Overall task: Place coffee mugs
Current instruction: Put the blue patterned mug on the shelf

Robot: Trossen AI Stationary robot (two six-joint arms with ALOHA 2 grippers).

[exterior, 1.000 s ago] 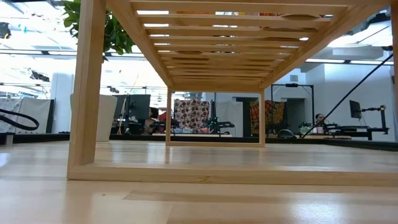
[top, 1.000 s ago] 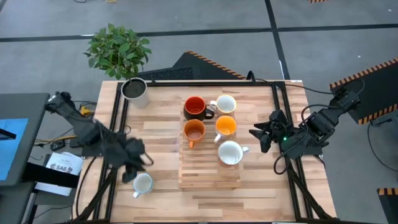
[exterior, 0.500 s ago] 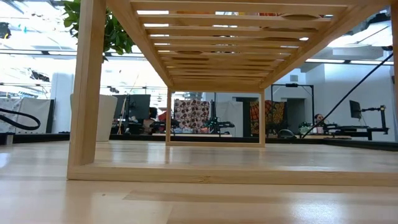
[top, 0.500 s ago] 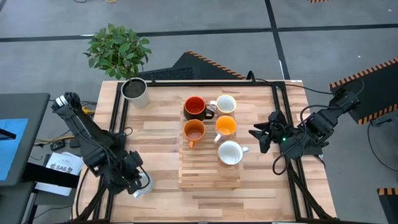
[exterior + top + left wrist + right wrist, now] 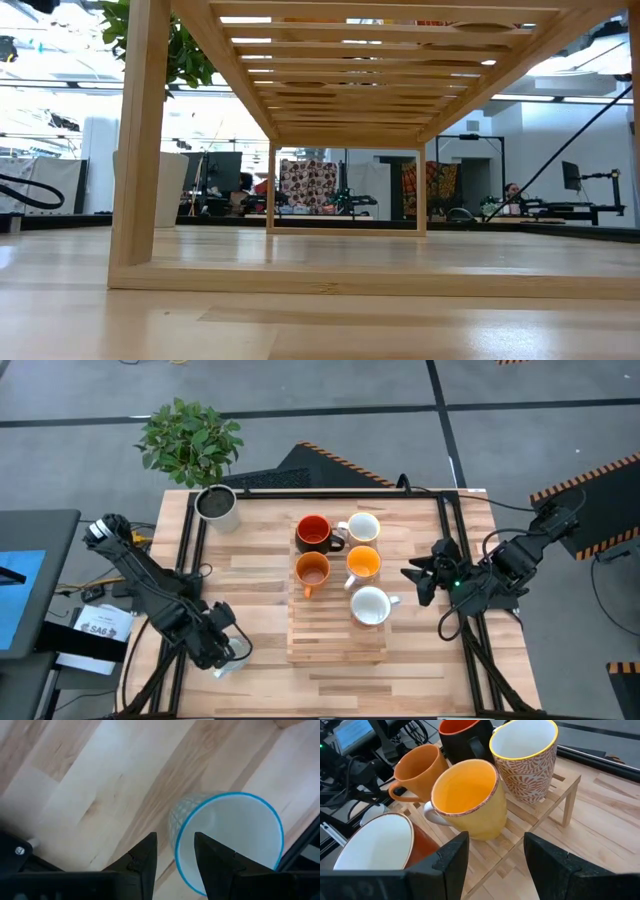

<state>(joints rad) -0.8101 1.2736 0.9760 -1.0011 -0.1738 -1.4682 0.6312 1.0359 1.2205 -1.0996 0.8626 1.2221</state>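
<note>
Five mugs stand on the wooden slatted rack: a red one with a dark outside, a white one, two orange ones and another white one. A sixth white mug with a blue rim stands upright on the table near its near left corner, mostly covered by my left arm in the high view. My left gripper is open and points down at the mug. One finger stands outside its wall and one inside. My right gripper is open, just right of the rack.
A pale pot with dark soil stands at the far left corner, beside a leafy plant. Dark frame rails run along the table's left and right sides. The rack's near slats are bare wood.
My left gripper has moved toward the table's near edge and down over the blue-rimmed white mug, which now shows only as a sliver beneath it. The mug has stayed where it was. The right arm has kept still.
</note>
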